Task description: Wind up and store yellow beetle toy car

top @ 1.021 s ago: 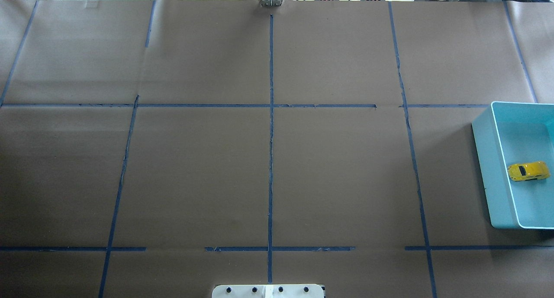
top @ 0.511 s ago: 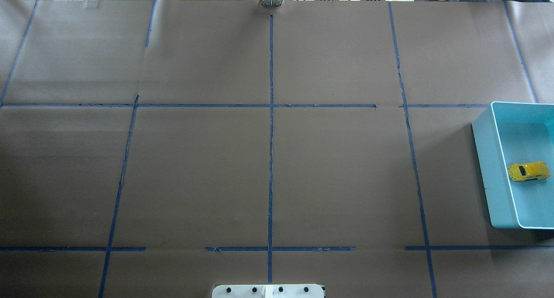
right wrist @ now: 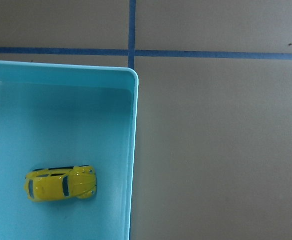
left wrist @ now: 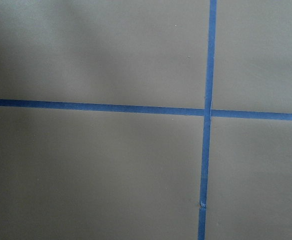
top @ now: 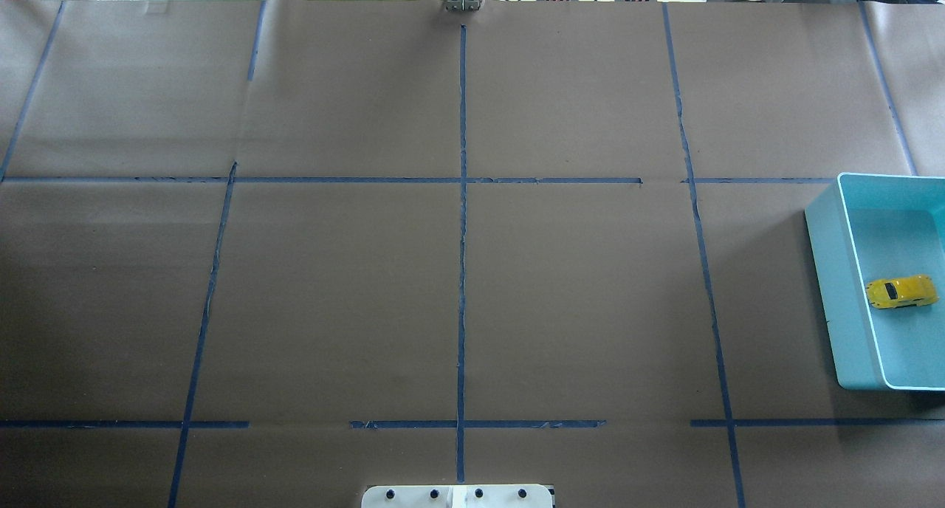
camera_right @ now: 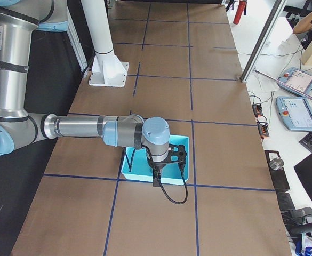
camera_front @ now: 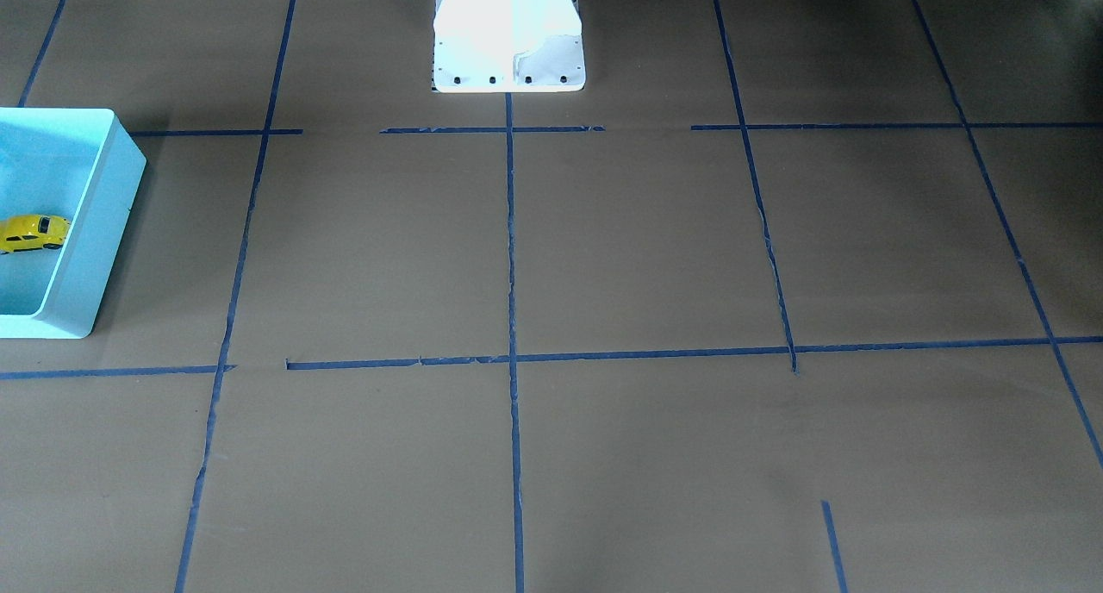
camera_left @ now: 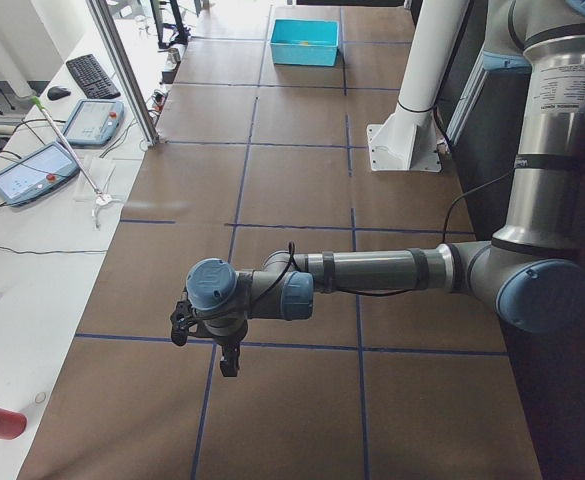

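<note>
Only the right gripper has moved slightly in the last 1 second: the overhead view shows the same brown paper-covered table (top: 576, 286) with the car in the same spot.

Start at the robot's left end. The left gripper (camera_left: 229, 366) hangs over bare paper and blue tape lines (left wrist: 208, 150). It shows only from the side, so I cannot tell whether its jaws are wide or narrow. Further along, the right gripper (camera_right: 154, 182) hangs above the light turquoise rectangular plastic bin (top: 838, 294). You see it only side-on too, so again I cannot tell.

At the far right end, the tiny bright yellow Beetle-shaped toy car (right wrist: 61, 183) sits on its wheels on the bin's floor. It is near the wall closest to the table's middle, not touching it. Its long axis runs along the table's length. I judge its rounded nose points at that wall, toward the robot's left.

By my reading the storing looks done; whether the car was wound, nothing shows. Should you need it out, bring the right gripper straight down with its jaws across the car's narrow width, clear of that wall.
</note>
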Available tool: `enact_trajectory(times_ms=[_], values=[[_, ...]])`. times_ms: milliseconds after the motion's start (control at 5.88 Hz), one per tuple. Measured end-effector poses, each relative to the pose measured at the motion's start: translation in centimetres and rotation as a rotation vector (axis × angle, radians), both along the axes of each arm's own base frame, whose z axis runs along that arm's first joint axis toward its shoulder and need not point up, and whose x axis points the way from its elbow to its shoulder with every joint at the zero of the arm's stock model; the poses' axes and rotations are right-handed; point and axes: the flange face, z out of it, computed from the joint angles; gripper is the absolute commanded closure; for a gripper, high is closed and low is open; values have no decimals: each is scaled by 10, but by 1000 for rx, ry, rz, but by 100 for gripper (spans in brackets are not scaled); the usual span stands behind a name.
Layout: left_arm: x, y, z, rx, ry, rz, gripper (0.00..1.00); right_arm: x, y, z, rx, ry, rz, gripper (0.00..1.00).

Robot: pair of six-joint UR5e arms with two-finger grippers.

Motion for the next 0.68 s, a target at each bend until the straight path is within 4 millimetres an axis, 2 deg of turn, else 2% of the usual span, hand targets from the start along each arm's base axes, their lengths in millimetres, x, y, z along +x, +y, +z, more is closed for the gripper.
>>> enact_trajectory(times_ms=[681], values=[[0,0,0,0,0,1,0,-5,-5,-12,25,-4,-11,0]])
